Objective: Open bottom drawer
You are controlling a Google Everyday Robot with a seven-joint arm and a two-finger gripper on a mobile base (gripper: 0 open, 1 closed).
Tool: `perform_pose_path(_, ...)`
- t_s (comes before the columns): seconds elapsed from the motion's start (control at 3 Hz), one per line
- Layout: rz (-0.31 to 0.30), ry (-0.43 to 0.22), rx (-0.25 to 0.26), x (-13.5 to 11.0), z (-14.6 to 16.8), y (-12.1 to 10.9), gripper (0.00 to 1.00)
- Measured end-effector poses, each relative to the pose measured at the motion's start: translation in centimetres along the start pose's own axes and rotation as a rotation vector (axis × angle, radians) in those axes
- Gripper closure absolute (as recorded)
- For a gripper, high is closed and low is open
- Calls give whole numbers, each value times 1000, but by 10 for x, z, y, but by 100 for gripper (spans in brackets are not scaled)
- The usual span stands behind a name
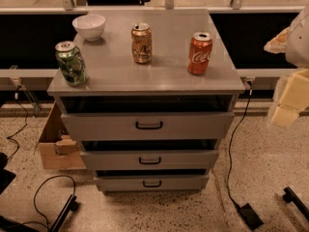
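Note:
A grey metal cabinet (145, 76) has three drawers stacked down its front. The bottom drawer (120, 182) has the narrowest front panel and a small black loop handle (152, 183). A dark gap shows above its front panel, as with the two wider drawers (111, 125) (116, 159) above it. My gripper (289, 103) shows as a cream-coloured part at the right edge of the view. It hangs well to the right of the cabinet, higher than the cabinet top, and touches nothing.
On the cabinet top stand a white bowl (89, 26), a green can (70, 63), a gold can (141, 43) and a red cola can (200, 52). A cardboard box (55, 149) sits on the floor at left. Cables (231, 144) run on both sides.

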State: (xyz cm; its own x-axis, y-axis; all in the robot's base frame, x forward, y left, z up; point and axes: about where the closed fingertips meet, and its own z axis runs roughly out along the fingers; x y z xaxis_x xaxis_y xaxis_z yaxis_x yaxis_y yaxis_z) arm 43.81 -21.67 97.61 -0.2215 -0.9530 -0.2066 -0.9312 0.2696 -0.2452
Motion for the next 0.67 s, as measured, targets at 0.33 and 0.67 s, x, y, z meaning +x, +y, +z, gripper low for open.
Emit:
perform_pose_path(0.33,0,0,0,0,0,0,0)
perform_pose_path(0.67,-13,36,39,-1,-15,-3,0)
